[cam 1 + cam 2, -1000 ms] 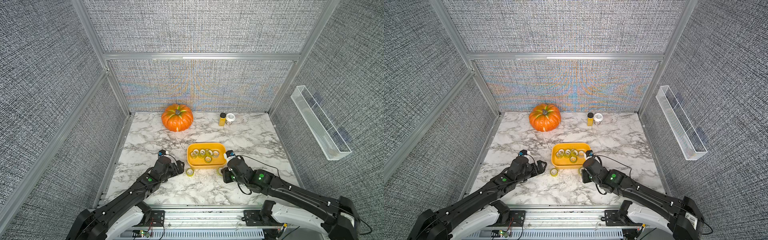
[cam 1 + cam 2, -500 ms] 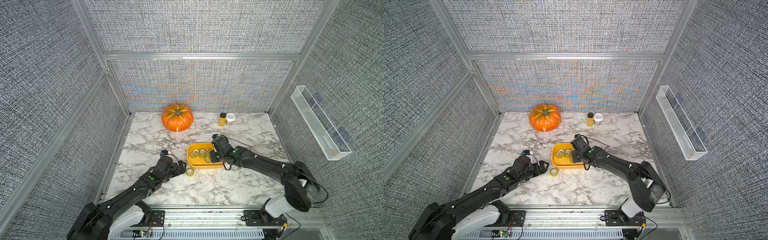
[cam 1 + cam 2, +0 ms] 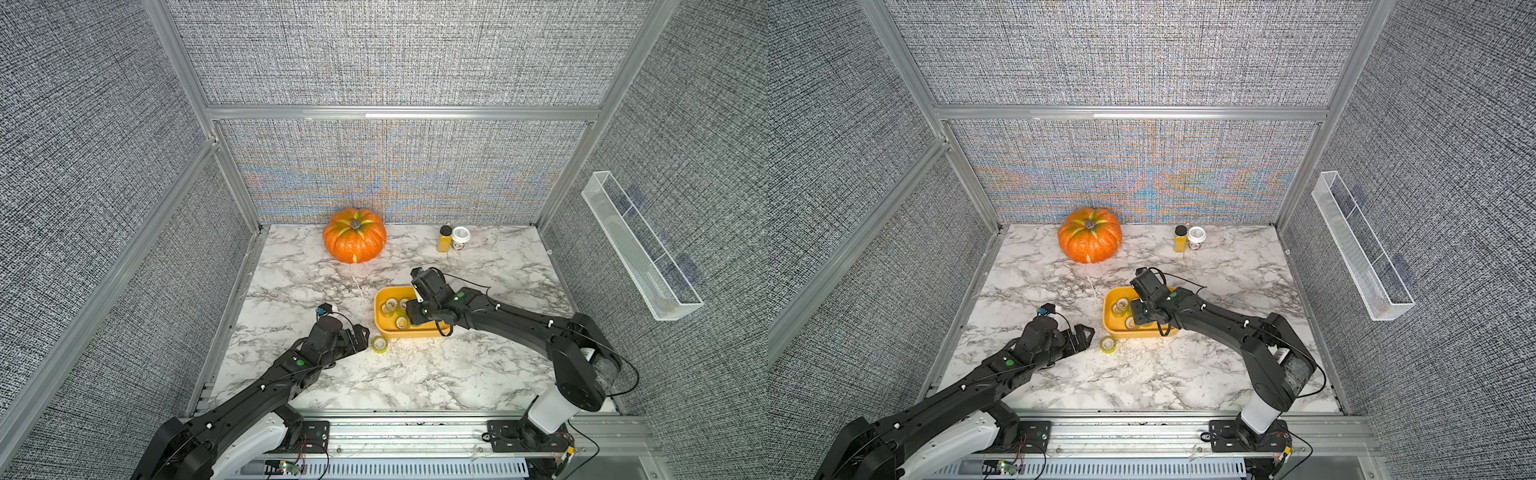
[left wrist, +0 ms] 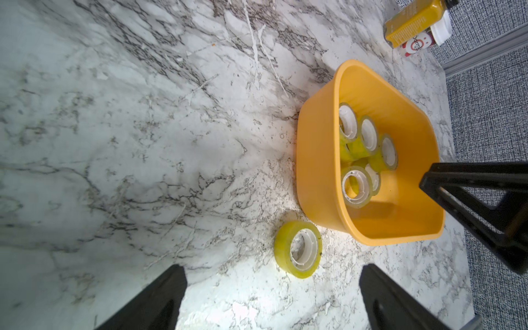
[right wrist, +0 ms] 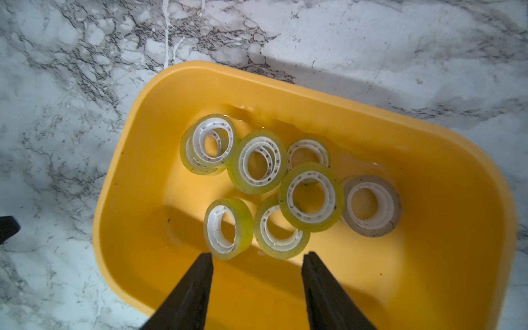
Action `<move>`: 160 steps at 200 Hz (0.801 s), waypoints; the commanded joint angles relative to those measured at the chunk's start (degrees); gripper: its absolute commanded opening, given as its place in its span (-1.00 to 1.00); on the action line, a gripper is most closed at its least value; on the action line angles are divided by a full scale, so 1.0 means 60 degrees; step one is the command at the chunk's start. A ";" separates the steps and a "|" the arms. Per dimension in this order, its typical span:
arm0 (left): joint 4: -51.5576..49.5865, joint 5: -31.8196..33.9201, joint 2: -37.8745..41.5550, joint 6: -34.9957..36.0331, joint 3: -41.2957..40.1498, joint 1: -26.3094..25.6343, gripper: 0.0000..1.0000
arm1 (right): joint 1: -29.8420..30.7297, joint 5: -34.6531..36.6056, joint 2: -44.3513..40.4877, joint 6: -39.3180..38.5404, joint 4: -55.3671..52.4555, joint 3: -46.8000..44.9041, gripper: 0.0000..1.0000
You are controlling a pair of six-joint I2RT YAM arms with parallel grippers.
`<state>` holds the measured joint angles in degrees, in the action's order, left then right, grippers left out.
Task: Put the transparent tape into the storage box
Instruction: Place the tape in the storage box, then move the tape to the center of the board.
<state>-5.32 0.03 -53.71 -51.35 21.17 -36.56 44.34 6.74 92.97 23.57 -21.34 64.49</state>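
Note:
The storage box (image 3: 379, 318) is a yellow tub on the marble, seen in both top views (image 3: 1106, 311). Several rolls of transparent tape (image 5: 311, 197) lie inside it, one of them (image 5: 228, 228) tilted on edge just beyond my right fingertips. My right gripper (image 5: 258, 255) hangs over the tub (image 5: 428, 257), open, with nothing between its fingers. One more tape roll (image 4: 298, 249) lies on the table just outside the tub's near left corner (image 3: 379, 344). My left gripper (image 4: 271, 270) stands open a short way before that roll (image 3: 1108, 344), not touching it.
An orange pumpkin (image 3: 354, 241) sits at the back wall. A yellow bottle (image 3: 444, 240) and a white-lidded jar (image 3: 460, 235) stand at the back right. A long clear trough (image 3: 640, 245) hangs on the right wall.
My right gripper moved from in front of the tub to over the tub and has opened; the roll that lay there is gone from the table. The left arm barely moved.

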 commanded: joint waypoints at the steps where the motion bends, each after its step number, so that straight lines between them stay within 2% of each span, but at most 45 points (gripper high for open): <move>1: -0.0122 0.0541 0.0042 -0.0228 0.0050 0.0002 0.99 | 0.0291 0.0247 -0.0549 0.0398 -0.0389 0.0049 0.08; 35: -0.0152 0.1332 0.0187 0.0147 0.0354 0.0085 0.99 | 0.1576 0.0710 -0.1761 0.1328 -0.0033 -0.0629 -0.01; 61: -0.0043 0.1633 0.0106 0.0784 0.0703 0.0114 1.00 | 0.2075 -0.0015 -0.2017 0.2298 0.1081 -0.1795 -0.03; 76: 0.0193 0.1911 0.0368 0.0942 0.0602 0.0139 1.00 | 0.2365 0.0397 -0.1679 0.3045 0.1067 -0.2042 -0.04; 102: 0.0260 0.1816 0.0414 0.1132 0.0613 0.0355 1.00 | 0.2672 0.0931 -0.0828 0.3610 0.1071 -0.1843 0.03; 133: 0.0126 0.1673 0.0016 0.1061 0.0633 0.0438 1.00 | 0.2714 0.1397 0.0546 0.3747 0.0950 -0.0944 0.07; 160: -0.0064 0.1851 0.0571 0.0949 0.0415 0.0446 1.00 | 0.2884 0.1927 0.1555 0.3893 0.0570 -0.0039 0.08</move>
<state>-4.91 10.11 -52.62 -45.63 24.34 -34.02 60.88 14.02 98.87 45.17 -16.38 61.06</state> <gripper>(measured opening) 0.998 0.536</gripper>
